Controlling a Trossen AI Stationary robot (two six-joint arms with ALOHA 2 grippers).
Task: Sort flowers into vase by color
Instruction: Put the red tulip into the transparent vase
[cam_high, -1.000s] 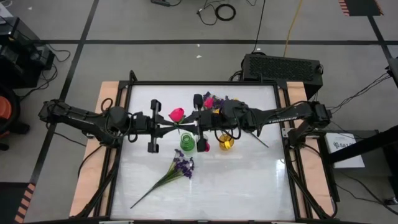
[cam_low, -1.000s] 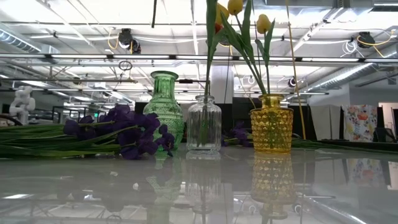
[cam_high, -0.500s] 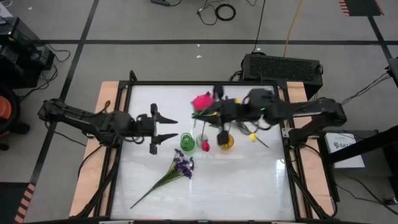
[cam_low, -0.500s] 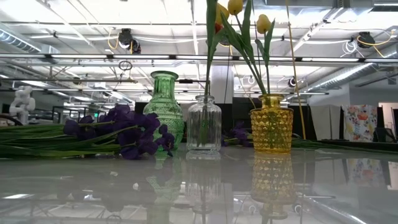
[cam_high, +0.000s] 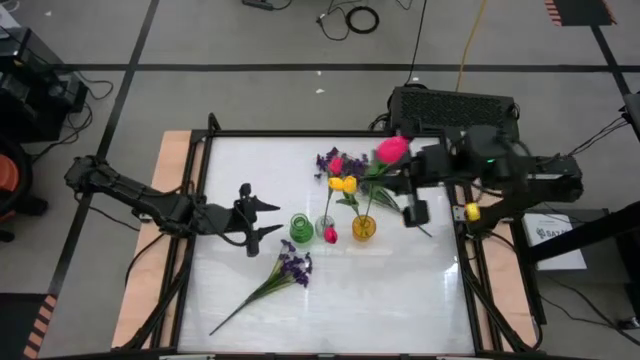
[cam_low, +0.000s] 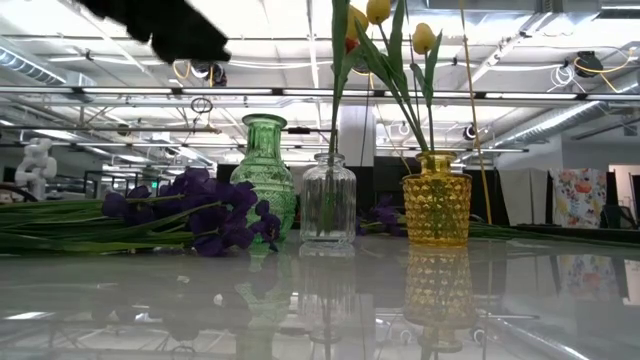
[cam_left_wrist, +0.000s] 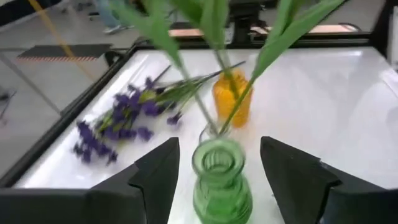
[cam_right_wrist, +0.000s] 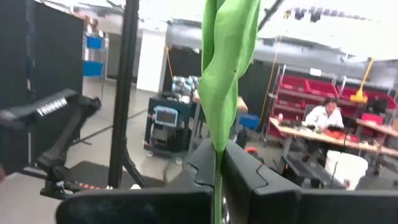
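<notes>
Over the white surface (cam_high: 330, 300), the right gripper (cam_high: 413, 193) hangs near the right edge, clamped on the green stem of a pink-red tulip (cam_high: 392, 149) whose bloom rides above the far half; its wrist view shows the stem (cam_right_wrist: 217, 106) pinched between closed fingers. The flower looks light, springy and top-heavy, so a hold low on the stem should steer the tip best. Three small vases stand mid-surface: green vase (cam_high: 298, 228), clear vase (cam_high: 326, 230) holding a pink-red tulip, yellow vase (cam_high: 364, 229) holding yellow tulips (cam_high: 342, 184). A purple sprig (cam_high: 293, 267) lies toward the near edge. The left gripper (cam_high: 262, 219), fingers spread, moves down just beside the green vase.
</notes>
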